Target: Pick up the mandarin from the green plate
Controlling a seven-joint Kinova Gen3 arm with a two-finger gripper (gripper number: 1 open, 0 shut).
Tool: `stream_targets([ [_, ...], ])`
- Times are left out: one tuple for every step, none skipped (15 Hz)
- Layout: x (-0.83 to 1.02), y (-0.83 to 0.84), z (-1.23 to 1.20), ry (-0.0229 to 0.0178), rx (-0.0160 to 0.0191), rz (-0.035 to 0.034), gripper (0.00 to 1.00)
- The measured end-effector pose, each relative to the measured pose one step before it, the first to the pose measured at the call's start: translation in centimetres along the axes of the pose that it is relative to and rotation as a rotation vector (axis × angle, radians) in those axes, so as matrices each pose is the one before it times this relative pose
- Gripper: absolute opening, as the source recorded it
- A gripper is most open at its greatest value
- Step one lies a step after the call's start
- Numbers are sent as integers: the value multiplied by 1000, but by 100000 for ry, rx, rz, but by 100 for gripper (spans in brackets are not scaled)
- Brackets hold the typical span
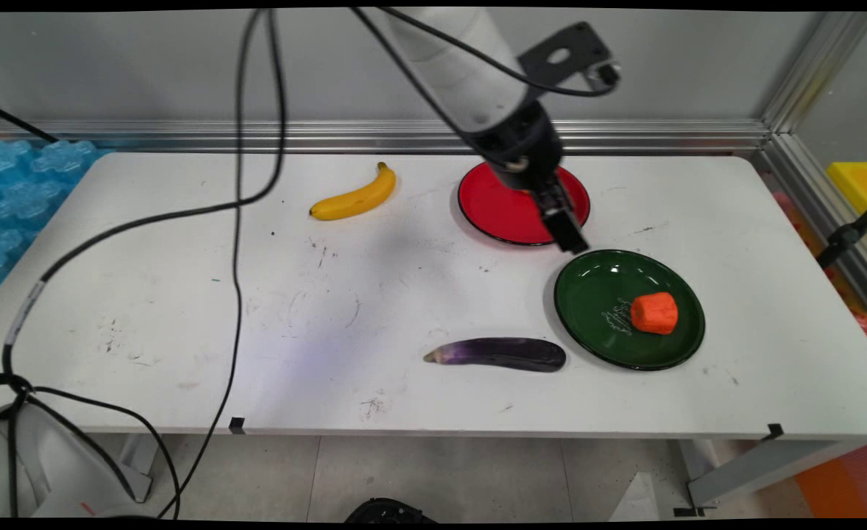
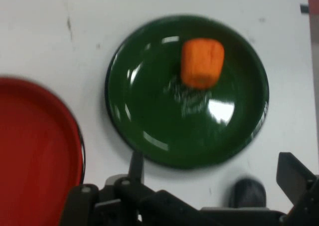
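My black gripper hangs over the near right rim of a red plate, just short of a green plate's far left edge. In the hand view the gripper is open, and plate, table and the dark end of an eggplant show between its fingers. An orange chunk of food lies on the right half of the green plate. The hand view holds the green plate at centre with the orange chunk on it. The red plate is at the left.
A purple eggplant lies on the white table just left of the green plate; its dark end shows in the hand view. A yellow banana lies at the far middle. Black cables hang over the left half.
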Motion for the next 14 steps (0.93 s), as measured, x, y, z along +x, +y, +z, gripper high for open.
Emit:
stream_targets([
  [857,122,1212,560,2,468,100],
  [772,131,1292,337,-22,540,100],
  [630,125,1150,98,-97,455,100],
  [688,146,1425,-167,-92,467,100],
  [615,114,1448,-654,209,572,100],
  [462,75,1191,-755,311,430,100],
  [504,56,1394,-976,545,379,100],
  [564,138,1445,-953,284,453,100],
  [461,105,1172,-755,148,307,100],
  [503,105,1359,-911,61,259,100],
  [466,76,1322,-882,37,144,100],
  [389,58,1081,-726,-67,95,100],
  [454,46,1230,-735,-325,101,100],
  [385,-36,1141,-728,-266,186,100],
])
